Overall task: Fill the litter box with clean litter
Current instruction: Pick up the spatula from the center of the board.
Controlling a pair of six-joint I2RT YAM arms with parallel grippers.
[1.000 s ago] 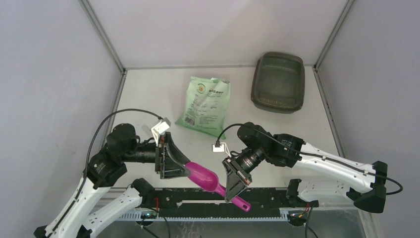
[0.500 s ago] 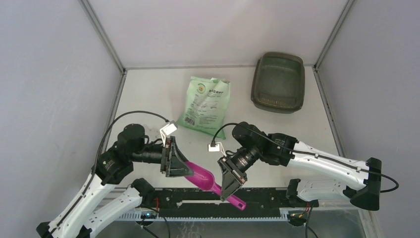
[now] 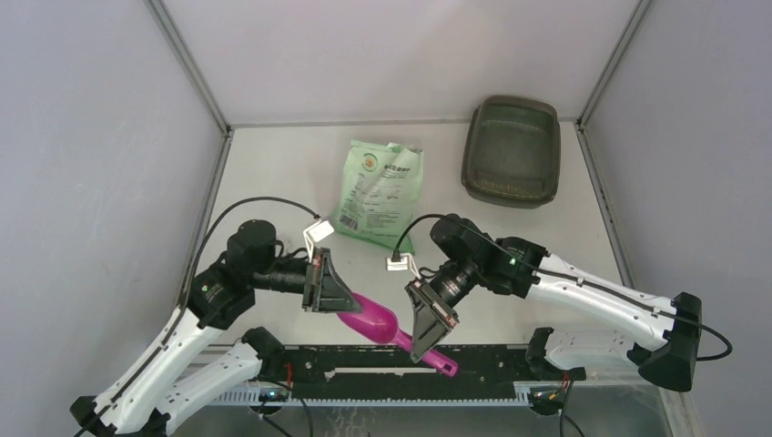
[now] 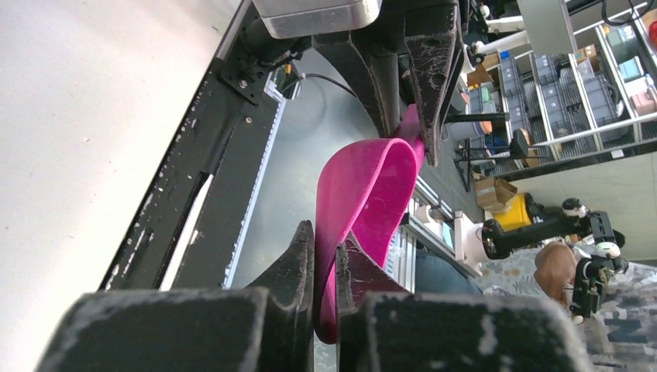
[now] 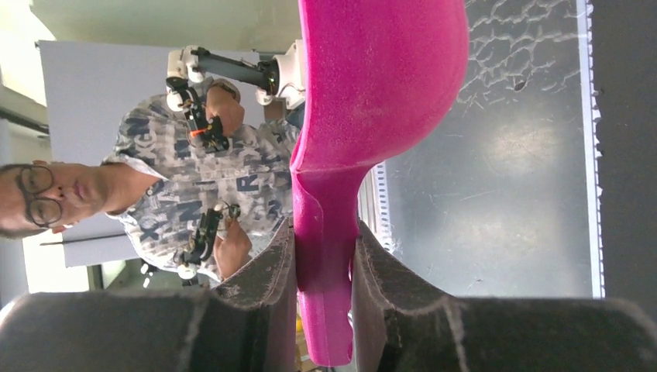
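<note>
Your left pincer is clenched on the bowl edge of the scoop; your right pincer grasps its handle. The litter box sits at one o'clock on the worktop, well apart.

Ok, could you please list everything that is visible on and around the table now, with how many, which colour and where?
litter box: one, dark grey-brown, far right corner of the table.
bag: one, light green with print, lying flat mid-table, left of the litter box.
scoop: one, magenta, held over the near edge between the two tools.
table: one, white, between grey panels.
person: one, patterned shirt and glasses, beyond the near edge, seen by the right wrist camera.
left tool: one, black, shut on the rim of the scoop's bowl.
right tool: one, black, shut on the scoop's handle.
left arm, right arm: one each, white and black, based at the near edge.
</note>
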